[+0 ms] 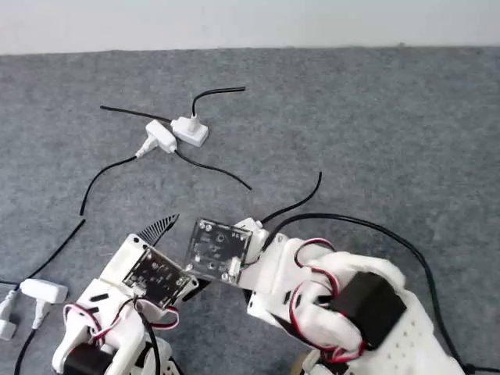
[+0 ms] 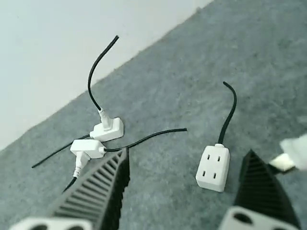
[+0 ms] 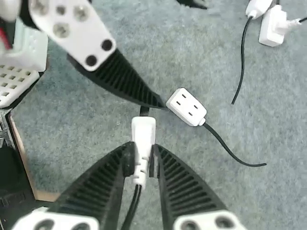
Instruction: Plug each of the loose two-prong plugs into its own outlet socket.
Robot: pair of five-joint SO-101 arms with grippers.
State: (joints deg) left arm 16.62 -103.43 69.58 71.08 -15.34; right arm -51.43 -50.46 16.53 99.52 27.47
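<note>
My right gripper [image 3: 143, 147] is shut on a white two-prong plug [image 3: 143, 139], whose black cord runs back between the fingers. The plug's front end points towards a white outlet socket [image 3: 187, 106] lying on the grey carpet a short gap away. That socket [image 2: 213, 166] also lies between the fingers of my left gripper [image 2: 188, 153], which is open and holds nothing. One black finger [image 3: 115, 76] of the left gripper reaches right up to the socket. From above, both arms crowd the near middle, and the socket's black cord [image 1: 301, 201] trails away from them.
Two more white cord ends [image 1: 173, 133] lie touching each other farther back on the carpet, their black cords curling around them. Another white plug [image 1: 43, 291] and a cord end [image 1: 6, 306] lie at the near left edge. Bare carpet spreads to the right.
</note>
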